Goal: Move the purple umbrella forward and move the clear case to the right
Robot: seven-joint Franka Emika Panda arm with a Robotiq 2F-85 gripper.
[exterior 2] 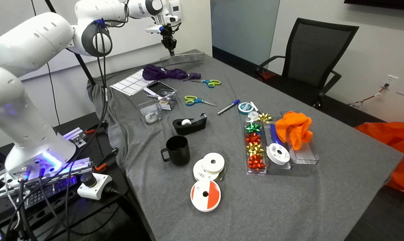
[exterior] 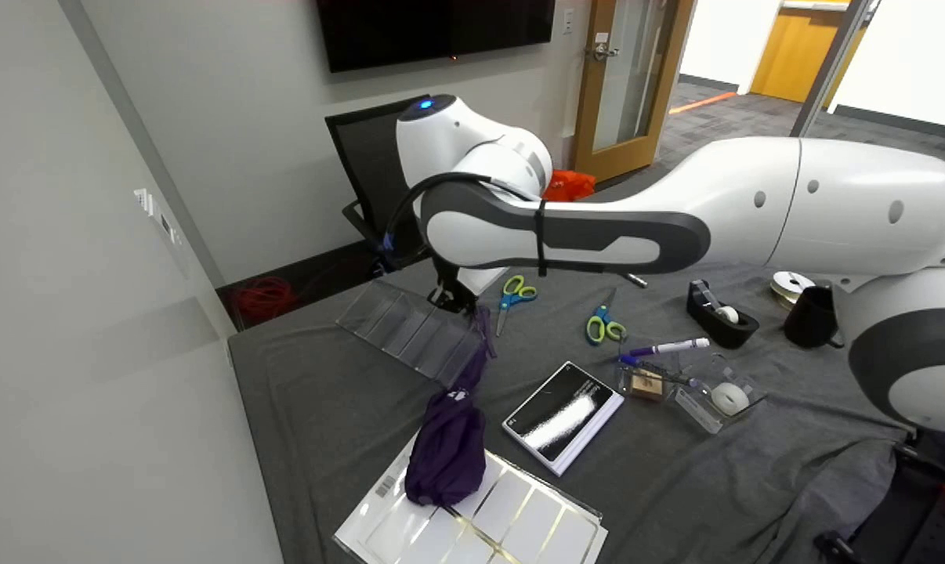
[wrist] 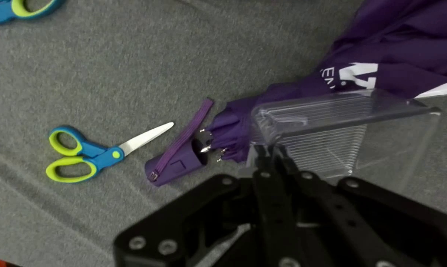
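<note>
Wrist view: gripper (wrist: 271,150) fingers nearly together, pinched on wall of clear case (wrist: 327,148), case in front of purple umbrella (wrist: 357,52); scissors (wrist: 114,154) near umbrella. Exterior view: case tilted, umbrella partly on white gridded sheet (exterior: 519,509). Exterior view: case beyond umbrella, near far end of table (exterior 2: 168,207); contact cannot be told.

an office: mesh chair (exterior 2: 317,50), wall screen (exterior: 441,30)

The white arm (exterior: 743,211) is banded in grey, strung with black cable (exterior: 450,177). The black tool (wrist: 272,152) is studded with screws (wrist: 168,246).
</note>
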